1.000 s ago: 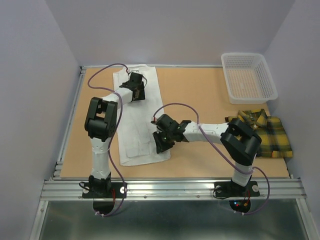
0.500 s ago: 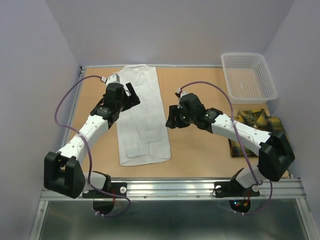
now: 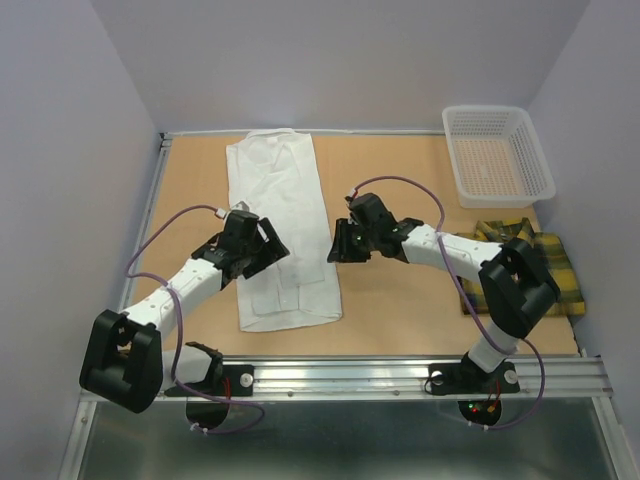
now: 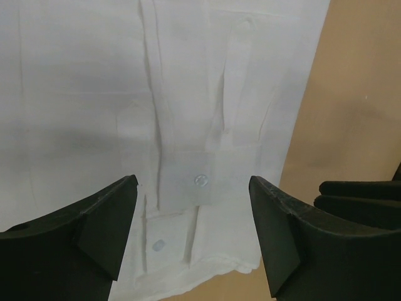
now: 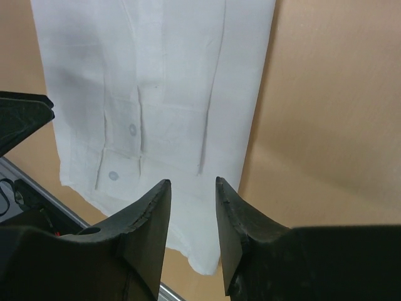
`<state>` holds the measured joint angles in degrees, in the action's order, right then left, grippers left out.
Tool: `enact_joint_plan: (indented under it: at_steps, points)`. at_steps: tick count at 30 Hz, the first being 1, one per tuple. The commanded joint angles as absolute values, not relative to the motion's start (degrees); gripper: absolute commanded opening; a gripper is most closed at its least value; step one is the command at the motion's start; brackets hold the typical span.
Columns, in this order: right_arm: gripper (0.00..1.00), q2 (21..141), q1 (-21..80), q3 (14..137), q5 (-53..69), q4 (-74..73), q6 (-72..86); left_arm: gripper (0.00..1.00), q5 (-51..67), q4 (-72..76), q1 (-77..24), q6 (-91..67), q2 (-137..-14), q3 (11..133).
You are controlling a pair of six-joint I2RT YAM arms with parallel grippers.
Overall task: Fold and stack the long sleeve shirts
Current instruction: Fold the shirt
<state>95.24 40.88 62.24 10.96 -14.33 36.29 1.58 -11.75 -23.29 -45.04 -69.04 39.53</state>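
Looking down from overhead, the white shirt (image 3: 285,215) lies flat as a long folded strip on the left half of the table (image 3: 410,180), its far end close to the back edge and its near end well short of the front rail. The plaid shirt (image 3: 556,272) sits rumpled at the right edge, just nearer than the mesh basket (image 3: 497,112) and partly hidden by the right arm's elbow. The left gripper (image 3: 265,248) hangs over the strip's lower left part, and the right gripper (image 3: 338,246) is at the strip's right border. The left wrist camera adds what the overhead view washes out: wide-spread fingers (image 4: 94,232) with nothing between them, above a buttoned cuff (image 4: 200,182) lying on the shirt body (whether the tips touch cloth cannot be told). On the right wrist view the fingers (image 5: 147,226) stand a narrow gap apart, pinching nothing, with the shirt's right edge running just below them and bare wood beside it. A broad stretch of wood separates the two shirts, and a wide band lies between the white shirt and the table's left rail.
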Motion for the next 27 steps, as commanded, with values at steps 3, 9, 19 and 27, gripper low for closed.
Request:
enact_joint_plan:
  at_steps: [3, 9, 19, 27]
  points:
    - [0.39, 99.6, 41.1, 60.5, 14.4, -5.5, 41.4, 0.81, 4.2, -9.1, -23.6, -48.1, -70.1, 37.0]
    - [0.39, 103.4, 41.1, 60.9, 16.6, -3.4, 42.7, 0.78, 5.0, -8.0, -23.7, -47.8, -72.3, 35.7]
    - [0.4, 108.0, 41.4, 62.8, 18.9, -1.4, 44.0, 0.76, 7.0, -5.8, -24.1, -46.4, -76.5, 34.6]
    - [0.39, 109.0, 42.3, 63.6, 20.0, -0.9, 44.6, 0.76, 7.3, -5.5, -24.3, -45.5, -76.6, 33.9]
